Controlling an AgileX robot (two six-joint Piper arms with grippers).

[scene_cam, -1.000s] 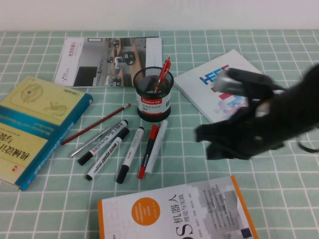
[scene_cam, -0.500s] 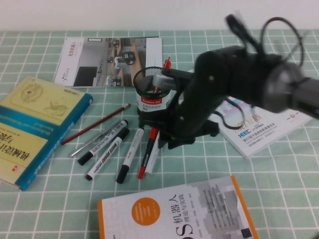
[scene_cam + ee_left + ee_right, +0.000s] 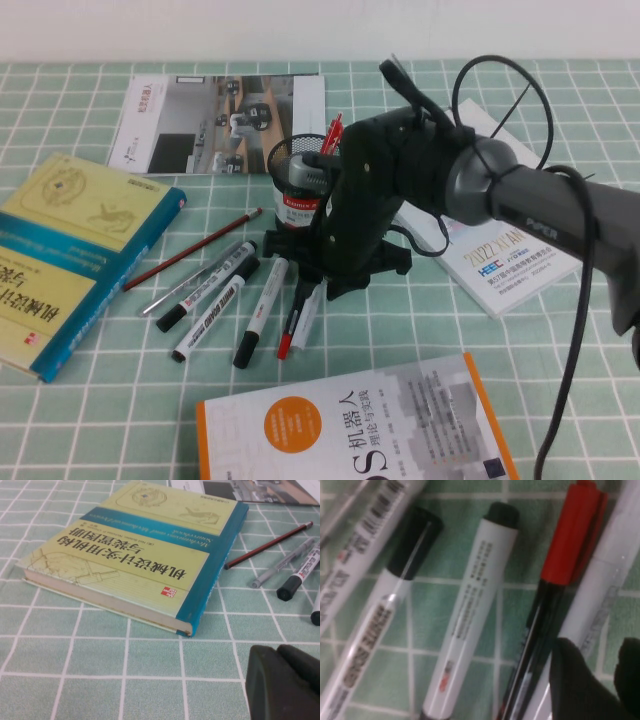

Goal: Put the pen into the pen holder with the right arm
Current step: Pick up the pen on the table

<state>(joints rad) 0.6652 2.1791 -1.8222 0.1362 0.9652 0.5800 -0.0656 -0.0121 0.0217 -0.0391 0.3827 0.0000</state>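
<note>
The pen is an all-white marker lying at the right end of a row of markers, next to a red-capped marker. In the right wrist view the pen runs slantwise beside the red-capped marker. My right gripper hangs low over these two markers, right in front of the black mesh pen holder. It is open; one fingertip lies over the pen and the other shows apart from it. My left gripper is shut and empty, low over the cloth near a yellow and blue book.
Black-capped white markers, a grey pen and a pencil lie left of the pen. A red pen stands in the holder. Books lie at the left, front, right and back.
My right arm has swung in from the right and come down over the markers in front of the holder. The markers have not moved.
</note>
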